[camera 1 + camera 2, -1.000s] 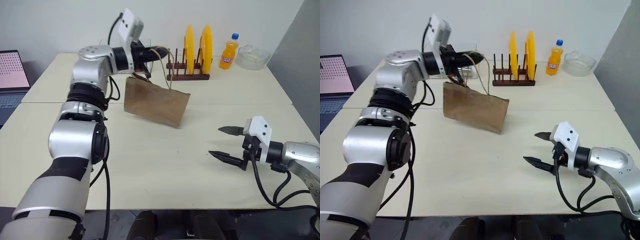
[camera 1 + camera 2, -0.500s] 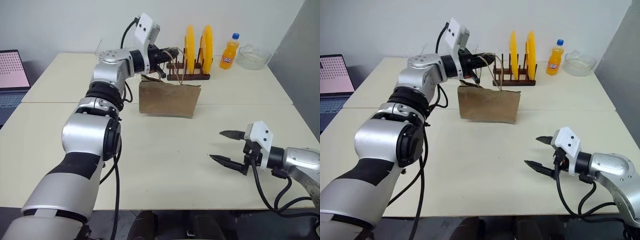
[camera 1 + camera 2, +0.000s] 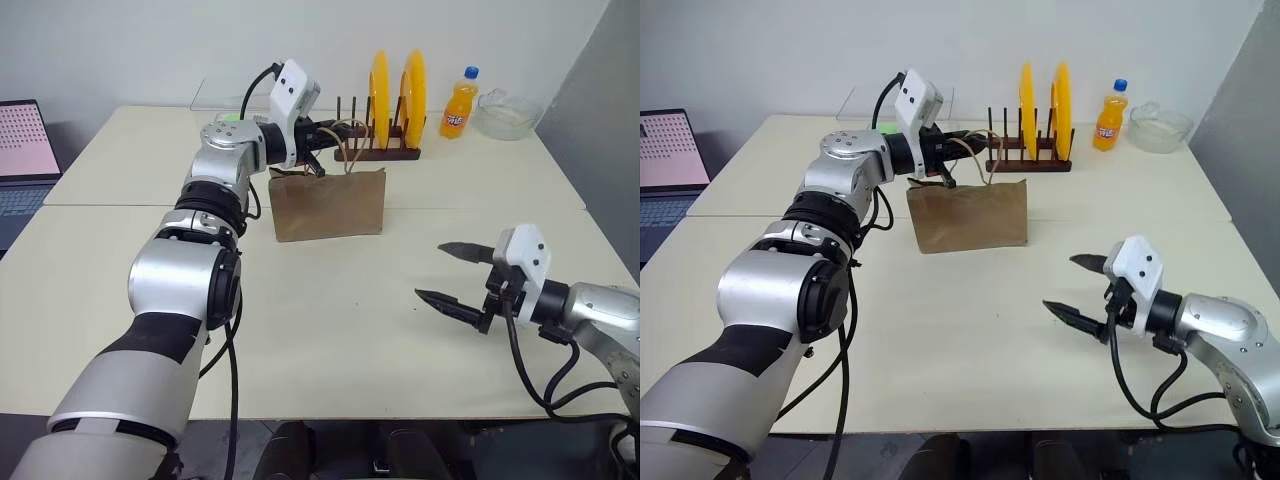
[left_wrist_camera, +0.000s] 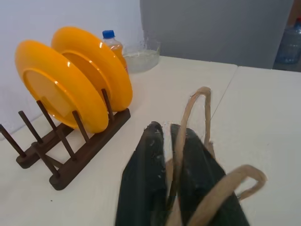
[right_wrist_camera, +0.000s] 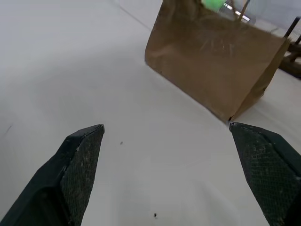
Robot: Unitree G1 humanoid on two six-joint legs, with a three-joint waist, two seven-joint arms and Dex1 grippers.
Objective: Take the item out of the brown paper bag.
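Note:
The brown paper bag [image 3: 327,205] stands upright on the table's middle, in front of the plate rack. My left gripper [image 3: 325,135] reaches level over the bag's top. Its two black fingers [image 4: 146,160] are nearly together, with a tan rope handle [image 4: 195,101] running up between them. The item is hidden; nothing of it shows at the bag's mouth. My right gripper [image 3: 430,271] hovers open and empty over the near right of the table, pointing toward the bag [image 5: 211,56] from a good distance.
A wooden rack [image 3: 378,152] holding two yellow plates [image 3: 378,90] stands just behind the bag. An orange soda bottle [image 3: 459,104] and a glass bowl [image 3: 506,113] sit at the back right. A laptop [image 3: 20,150] lies at the far left.
The bag hung tilted from my left gripper; it has swung right and come down to stand upright on the table. My right gripper has hardly moved.

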